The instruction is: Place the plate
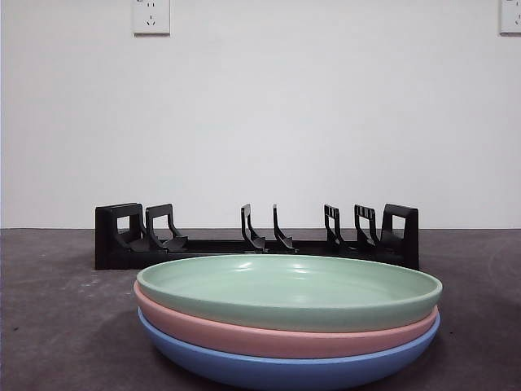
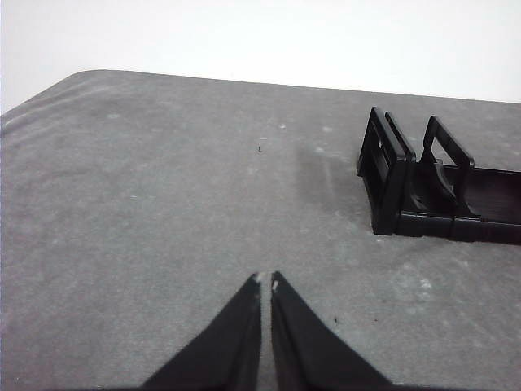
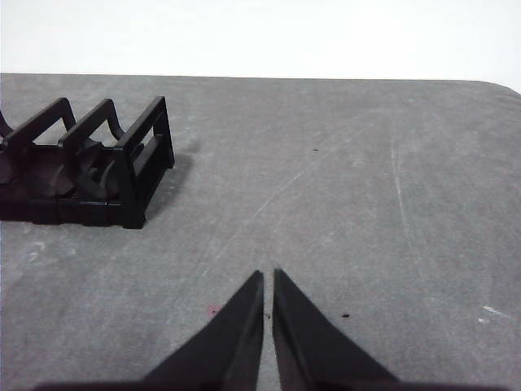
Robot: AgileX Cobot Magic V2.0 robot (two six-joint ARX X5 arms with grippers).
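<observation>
Three plates are stacked near the camera in the front view: a green plate [image 1: 289, 287] on top, a pink plate [image 1: 277, 332] under it, a blue plate [image 1: 285, 368] at the bottom. Behind them stands an empty black plate rack [image 1: 256, 238] with upright dividers. My left gripper [image 2: 265, 283] is shut and empty above bare table, the rack's end [image 2: 431, 183] off to one side. My right gripper [image 3: 268, 278] is shut and empty above bare table, the rack's other end [image 3: 89, 163] off to its side. Neither gripper shows in the front view.
The grey table [image 1: 57, 309] runs back to a white wall with two sockets [image 1: 151, 16]. The rack's slots hold nothing.
</observation>
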